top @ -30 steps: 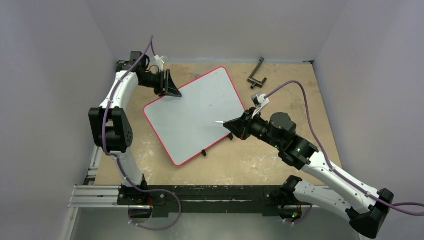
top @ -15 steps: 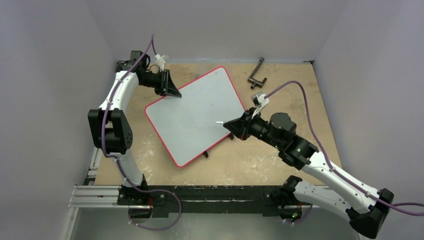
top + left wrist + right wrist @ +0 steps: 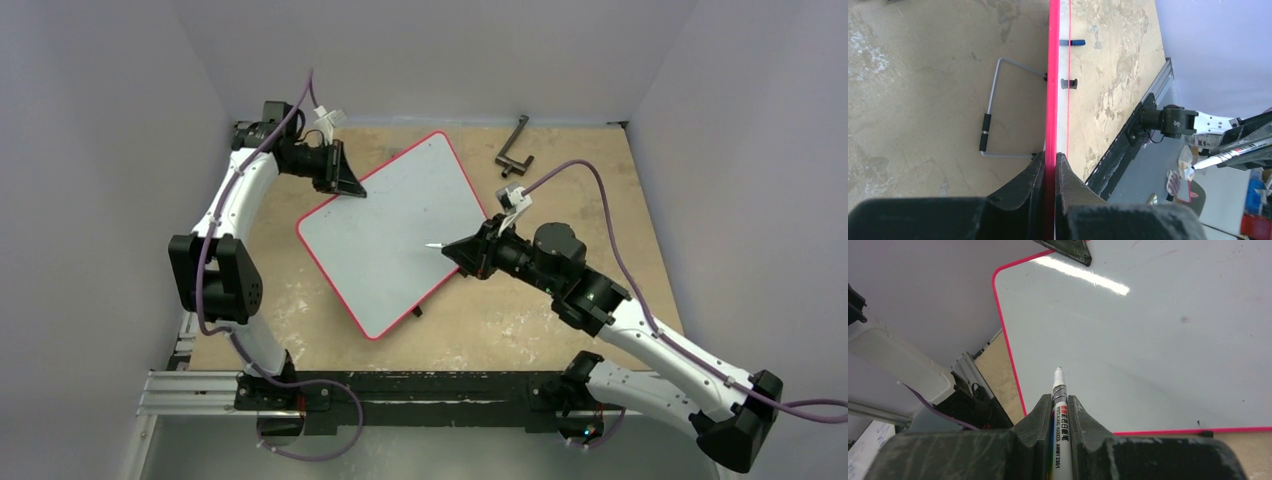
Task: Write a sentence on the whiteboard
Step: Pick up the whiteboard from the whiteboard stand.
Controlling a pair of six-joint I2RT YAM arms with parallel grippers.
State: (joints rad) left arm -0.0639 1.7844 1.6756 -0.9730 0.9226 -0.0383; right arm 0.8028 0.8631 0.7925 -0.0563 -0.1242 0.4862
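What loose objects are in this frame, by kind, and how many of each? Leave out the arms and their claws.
whiteboard: 1
marker: 1
black metal bracket: 1
Total: 3

We see the whiteboard (image 3: 385,240) mid-table (image 3: 560,330), set cornerwise. Left gripper (image 3: 350,188) is at its far-left edge, rim between the fingers. Right gripper (image 3: 455,250) w/ marker (image 3: 436,245) reaches over its right side. A bracket (image 3: 514,150) lies behind at far right, apart from the board.
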